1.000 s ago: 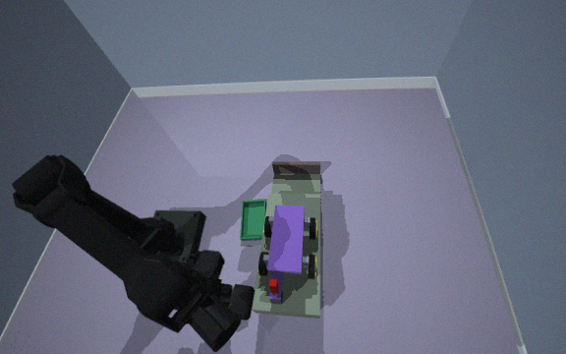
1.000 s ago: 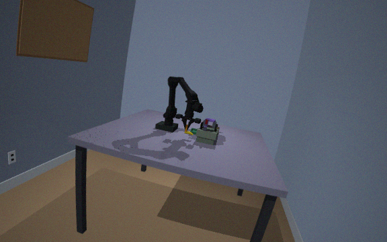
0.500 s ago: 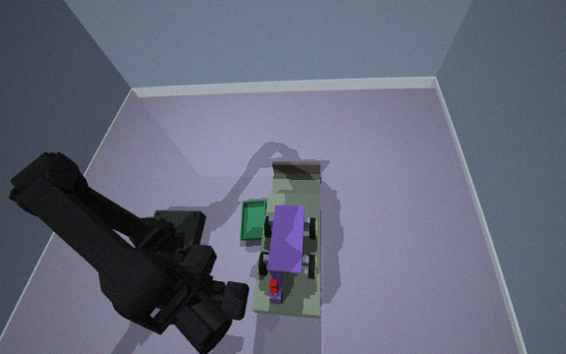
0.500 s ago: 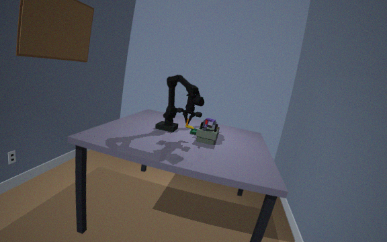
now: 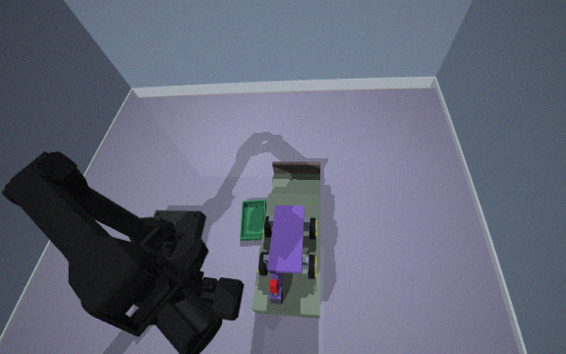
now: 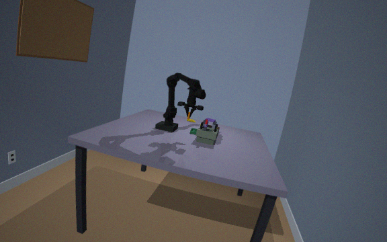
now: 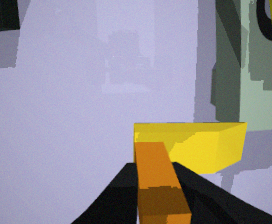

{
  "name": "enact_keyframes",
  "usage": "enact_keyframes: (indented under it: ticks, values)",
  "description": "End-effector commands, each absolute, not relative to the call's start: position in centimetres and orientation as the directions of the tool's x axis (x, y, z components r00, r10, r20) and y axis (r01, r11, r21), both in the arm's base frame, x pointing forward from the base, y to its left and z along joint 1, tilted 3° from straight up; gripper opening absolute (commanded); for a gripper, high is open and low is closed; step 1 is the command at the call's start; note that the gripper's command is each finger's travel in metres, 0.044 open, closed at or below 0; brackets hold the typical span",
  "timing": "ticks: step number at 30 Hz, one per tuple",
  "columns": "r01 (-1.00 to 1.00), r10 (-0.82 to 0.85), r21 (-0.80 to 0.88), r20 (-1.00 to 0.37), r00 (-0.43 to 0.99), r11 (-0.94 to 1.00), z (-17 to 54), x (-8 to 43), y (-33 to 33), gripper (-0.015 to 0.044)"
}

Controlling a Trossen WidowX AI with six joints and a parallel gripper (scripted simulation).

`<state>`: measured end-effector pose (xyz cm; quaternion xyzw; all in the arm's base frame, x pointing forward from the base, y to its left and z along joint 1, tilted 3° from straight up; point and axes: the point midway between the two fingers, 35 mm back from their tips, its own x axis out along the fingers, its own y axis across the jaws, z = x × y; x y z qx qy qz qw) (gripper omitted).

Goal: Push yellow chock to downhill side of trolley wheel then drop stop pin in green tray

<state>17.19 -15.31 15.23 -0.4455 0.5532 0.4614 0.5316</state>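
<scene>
My gripper [image 6: 189, 117] [image 7: 151, 171] is shut on the orange handle of the yellow chock [image 6: 191, 120] [image 7: 202, 147] and holds it above the table, left of the ramp. In the top view the arm hides the chock. The purple trolley [image 5: 288, 236] [image 6: 211, 119] stands on the grey-green ramp [image 5: 296, 192] [image 6: 207, 134]. The stop pin's red head [image 5: 273, 286] [image 6: 206, 122] is at the trolley's near, uphill end, in a small purple holder. The green tray [image 5: 254, 239] [image 6: 193, 131] lies beside the ramp's left side.
A dark brown end board [image 5: 297, 168] stands at the ramp's far, downhill end. The arm's dark base [image 6: 166, 126] sits on the lilac table [image 6: 136, 148], left of the tray. A trolley wheel [image 7: 263, 25] shows at the wrist view's upper right, with the ramp's side edge to the left of it.
</scene>
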Motion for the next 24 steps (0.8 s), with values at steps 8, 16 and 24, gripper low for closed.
enact_keyframes:
  ticks: [8, 16, 24]
  values:
    - [-0.978, 0.001, 0.035, -0.999, -0.036, 0.205, 16.29, 17.39, -15.31, 0.0]
    - [-0.895, 0.0, 0.033, -0.999, -0.037, 0.445, 16.3, 17.4, -15.31, 0.0]
    - [-0.741, 0.0, 0.029, -0.999, -0.038, 0.671, 16.3, 17.4, -15.31, 0.0]
